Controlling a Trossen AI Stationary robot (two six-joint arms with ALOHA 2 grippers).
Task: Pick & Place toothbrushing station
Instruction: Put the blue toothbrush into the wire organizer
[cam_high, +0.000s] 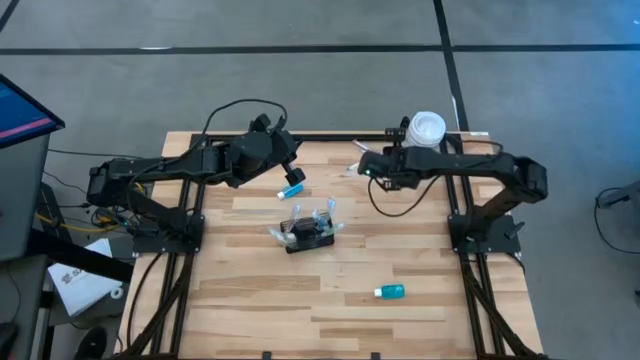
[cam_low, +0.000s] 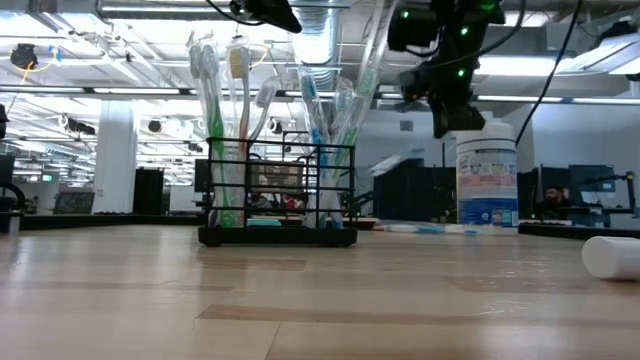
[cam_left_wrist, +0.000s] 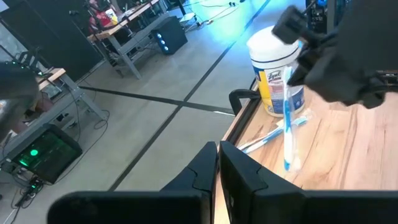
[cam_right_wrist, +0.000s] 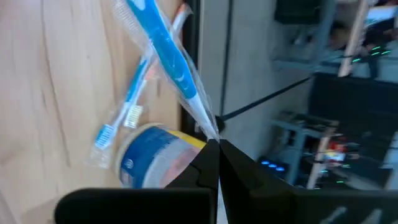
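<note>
Holder (cam_high: 307, 232) standing mid-table filled with toothbrushes, wrapped blue toothbrush (cam_right_wrist: 166, 46) being pinched by right gripper (cam_right_wrist: 214, 142) near canister (cam_high: 426, 129), left gripper (cam_left_wrist: 219, 149) being held pressed together, empty, beyond holder.

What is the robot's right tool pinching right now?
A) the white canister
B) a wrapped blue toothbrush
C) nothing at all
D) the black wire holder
B: the right tool is shut on the wrapper end of a blue toothbrush, lifted near the white canister; the black wire holder sits untouched at mid-table.
</note>
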